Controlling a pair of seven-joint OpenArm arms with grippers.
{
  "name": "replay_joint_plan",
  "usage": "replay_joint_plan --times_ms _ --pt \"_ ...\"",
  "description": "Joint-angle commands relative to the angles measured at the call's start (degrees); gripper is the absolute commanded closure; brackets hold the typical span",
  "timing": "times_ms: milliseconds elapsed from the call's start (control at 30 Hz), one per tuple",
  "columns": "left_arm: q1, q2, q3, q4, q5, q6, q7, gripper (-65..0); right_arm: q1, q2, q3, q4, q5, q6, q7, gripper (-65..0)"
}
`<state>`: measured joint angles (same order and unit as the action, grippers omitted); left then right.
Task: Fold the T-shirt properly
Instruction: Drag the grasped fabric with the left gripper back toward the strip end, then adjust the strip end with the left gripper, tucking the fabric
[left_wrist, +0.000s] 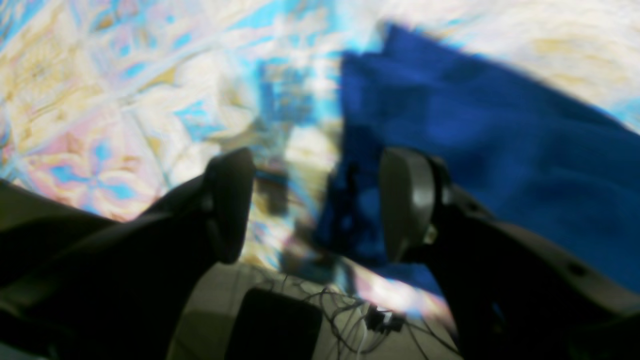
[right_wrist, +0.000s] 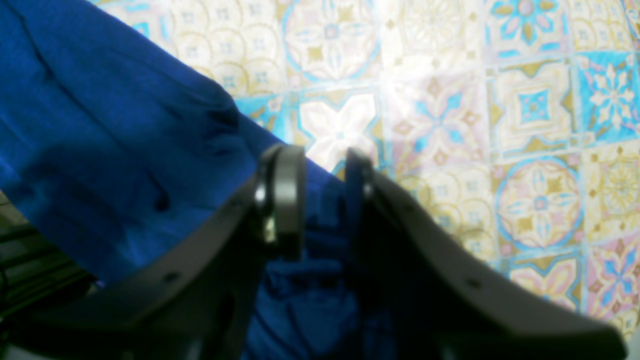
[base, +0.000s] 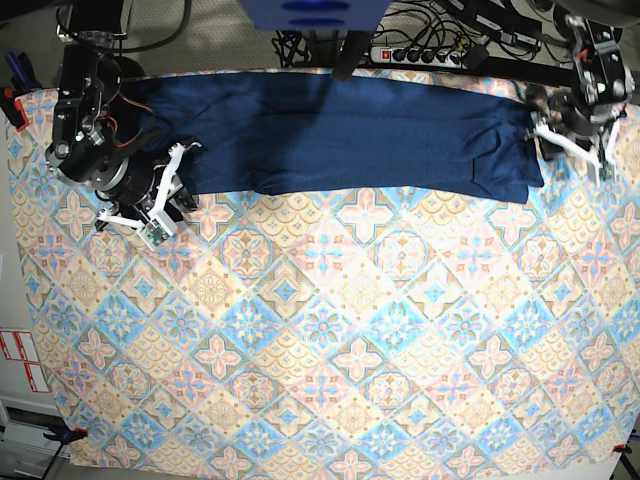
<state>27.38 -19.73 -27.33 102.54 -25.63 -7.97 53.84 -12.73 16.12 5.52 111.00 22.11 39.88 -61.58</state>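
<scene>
The dark navy T-shirt (base: 340, 130) lies as a long band across the far side of the table on the pastel tile-print cloth (base: 330, 340). My right gripper (base: 183, 155) is at the shirt's left end in the base view. In the right wrist view the gripper (right_wrist: 322, 160) has its fingers close together with nothing held between them. My left gripper (base: 541, 132) is at the shirt's right end. In the left wrist view it (left_wrist: 317, 160) is wide open, with the blurred shirt (left_wrist: 500, 150) beside and behind its right finger (left_wrist: 405, 200).
A power strip (base: 430, 55) and cables lie beyond the table's far edge. A clamp (base: 12, 100) grips the cloth at the left edge. The left wrist view shows floor with cables (left_wrist: 350, 320) past the table edge.
</scene>
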Motion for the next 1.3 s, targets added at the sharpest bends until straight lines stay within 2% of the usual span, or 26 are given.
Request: replay_joint_plan --times_ms 0,200,333,633,767,1000,1100,1267 --pt "-1.13 -2.12 0.65 -1.14 -2.64 -0.43 -0.26 -39.4 0.47 0.54 0.24 0.78 0.7 0.12 0.97 -13.5" --pt "-3.68 -8.71 5.93 -6.76 -8.44 -0.43 -0.17 -40.0 0.2 0.54 0.24 0.78 0.7 0.12 0.97 -13.5" --pt "-5.09 -10.65 9.79 -10.28 -9.49 -0.43 -0.17 -40.0 0.12 0.54 0.24 0.78 0.79 0.12 0.97 -13.5" --pt "-6.85 -10.65 10.32 -13.27 -8.97 -0.43 -0.26 -40.0 0.12 0.54 0.5 0.78 0.88 0.12 0.97 -13.5" --pt "-9.4 -10.38 10.32 -18.72 -6.42 -0.43 -0.26 -40.0 0.2 0.54 0.59 0.78 0.97 0.12 0.97 -13.5" --pt "-10.1 -10.21 17.09 -20.65 -5.8 -0.43 -0.35 -40.0 0.29 0.54 0.68 0.87 0.97 0.12 0.97 -13.5" --pt "-10.1 -8.63 19.55 -20.65 -5.8 -0.43 -0.35 -39.7 0.38 0.54 0.68 0.87 0.97 0.12 0.97 -13.5" --pt "-9.66 -6.25 19.82 -20.48 -6.15 -0.43 -0.35 -39.4 0.38 0.54 0.68 0.87 0.97 0.12 0.97 -13.5"
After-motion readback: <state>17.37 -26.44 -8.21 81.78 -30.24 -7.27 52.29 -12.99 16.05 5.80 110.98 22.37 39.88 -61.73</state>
